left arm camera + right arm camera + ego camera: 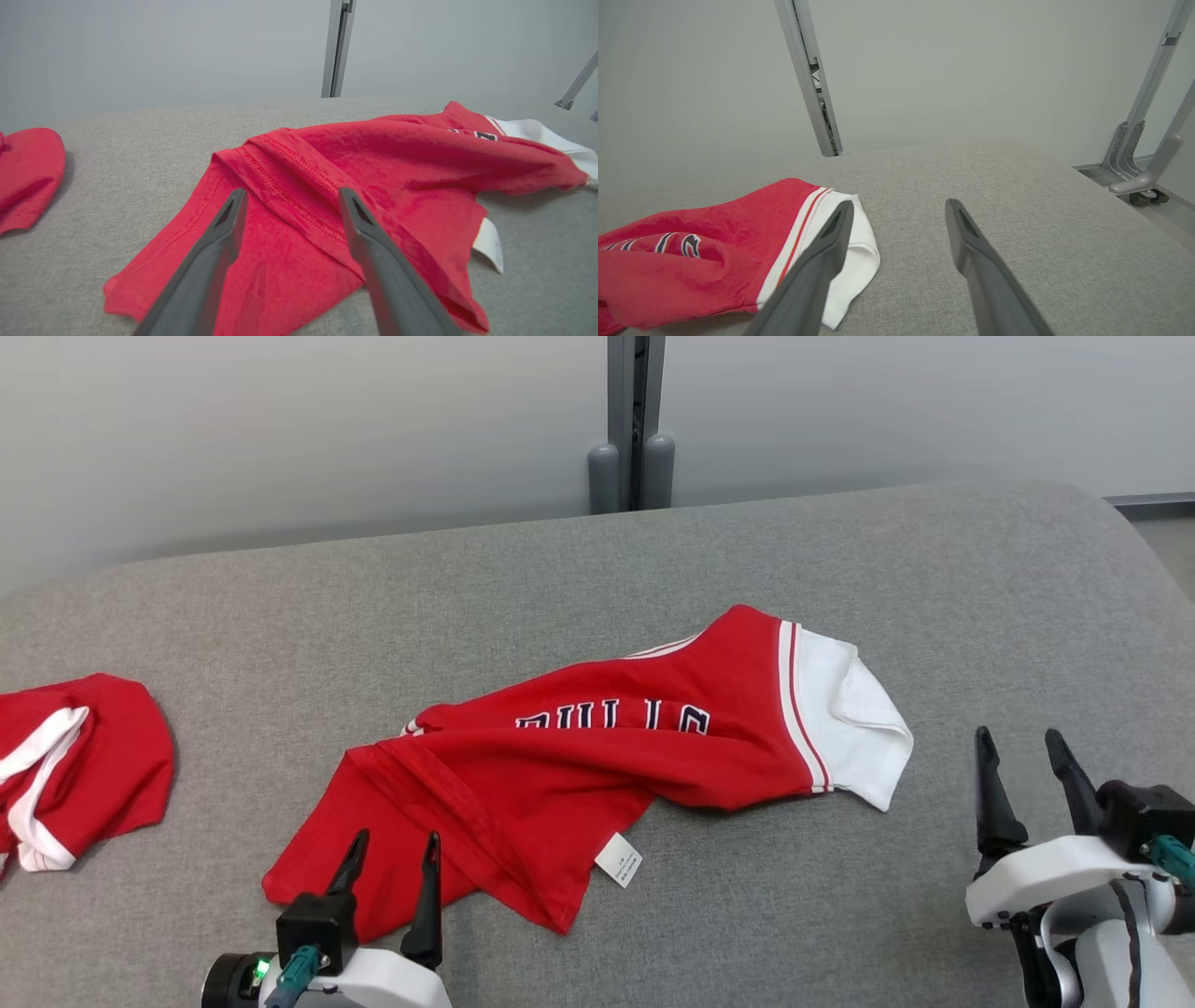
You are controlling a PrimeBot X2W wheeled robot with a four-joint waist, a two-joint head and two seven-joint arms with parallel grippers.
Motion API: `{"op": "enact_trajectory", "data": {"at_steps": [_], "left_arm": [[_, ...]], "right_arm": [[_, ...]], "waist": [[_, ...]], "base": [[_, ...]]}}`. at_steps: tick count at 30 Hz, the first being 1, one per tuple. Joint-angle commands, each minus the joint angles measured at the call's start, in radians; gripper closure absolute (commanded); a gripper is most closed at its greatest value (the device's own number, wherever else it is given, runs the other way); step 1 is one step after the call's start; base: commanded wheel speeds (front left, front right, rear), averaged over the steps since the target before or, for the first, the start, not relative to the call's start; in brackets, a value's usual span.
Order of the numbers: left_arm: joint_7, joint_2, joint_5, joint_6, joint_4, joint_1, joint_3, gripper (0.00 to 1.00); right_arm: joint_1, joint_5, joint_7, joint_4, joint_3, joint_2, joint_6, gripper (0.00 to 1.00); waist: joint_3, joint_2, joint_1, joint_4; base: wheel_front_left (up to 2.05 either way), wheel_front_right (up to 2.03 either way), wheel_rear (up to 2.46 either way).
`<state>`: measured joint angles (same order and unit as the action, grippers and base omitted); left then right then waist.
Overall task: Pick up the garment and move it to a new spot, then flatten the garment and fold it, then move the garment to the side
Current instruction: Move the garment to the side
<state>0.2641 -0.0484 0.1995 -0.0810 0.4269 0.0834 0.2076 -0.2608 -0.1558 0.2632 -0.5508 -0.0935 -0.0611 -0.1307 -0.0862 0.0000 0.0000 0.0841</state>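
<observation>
Red basketball jersey (pixel 597 756), crumpled, lying crosswise on the middle of the grey padded surface (pixel 934 569): hem end toward the near left, white-sleeved end toward the right. Bunched into long folds along its length. Dark-edged white lettering (pixel 611 719) half swallowed by a crease, upright as seen from the head. White sleeve (pixel 854 719) set off from the red by thin white and red stripes, resting on the padding. Small white care label (pixel 618 859) poking out from the near edge onto the grey cloth.

Left gripper (pixel 396 845): spread wide, holding nothing, poised at the jersey's near-left hem corner. Same gripper (pixel 292 193) in its wrist view: dark fingers framing a stitched hem fold of the jersey (pixel 373 154), label (pixel 488 242) off to the right. Contact with the fabric: cannot tell.

Right gripper (pixel 1018 737): likewise spread wide and empty, to the right of the white sleeve, apart from it. Same gripper (pixel 900 203) in its wrist view: bare padding between the fingers, sleeve (pixel 864 256) and jersey (pixel 691 252) to the left.

Second red garment with white trim (pixel 84 756) at the far left of the surface, well apart from the jersey. Grey metal post (pixel 635 420) against the pale wall behind.
</observation>
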Motion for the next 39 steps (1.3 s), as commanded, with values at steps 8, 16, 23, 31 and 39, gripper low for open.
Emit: {"op": "enact_trajectory", "data": {"at_steps": [8, 16, 23, 31, 39], "left_arm": [[0.000, -0.004, 0.013, 0.018, 0.013, -0.040, 0.018, 0.00], [0.000, -0.004, 0.111, 0.045, 0.031, 0.003, 0.093, 0.00], [0.000, -0.004, 0.184, 0.058, 0.056, 0.058, 0.166, 0.00], [0.000, -0.004, 0.237, 0.026, 0.124, 0.105, 0.237, 0.00], [0.000, -0.005, 0.277, -0.022, 0.204, 0.135, 0.254, 1.00]], "right_arm": [[0.022, 0.027, 0.002, 0.093, 0.019, 0.009, 0.000, 0.00], [0.014, 0.006, 0.002, 0.068, 0.049, 0.007, 0.000, 0.00], [-0.005, 0.010, 0.002, 0.058, 0.043, 0.007, 0.000, 0.00], [-0.011, -0.004, 0.002, 0.039, 0.050, 0.007, 0.000, 0.00], [-0.015, -0.005, 0.002, 0.033, 0.038, 0.007, 0.000, 0.00]], "waist": [[0.036, 0.0000, 0.0000, -0.004], [0.006, 0.0000, 0.0000, -0.001], [-0.015, 0.0000, 0.0000, 0.024], [-0.029, 0.0000, 0.0000, 0.057], [-0.037, 0.0000, 0.0000, 0.072]], "base": [[0.00, 0.00, 0.00], [0.00, 0.00, 0.00], [0.00, 0.00, 0.00], [0.00, 0.00, 0.00], [0.00, 0.00, 0.00]]}}
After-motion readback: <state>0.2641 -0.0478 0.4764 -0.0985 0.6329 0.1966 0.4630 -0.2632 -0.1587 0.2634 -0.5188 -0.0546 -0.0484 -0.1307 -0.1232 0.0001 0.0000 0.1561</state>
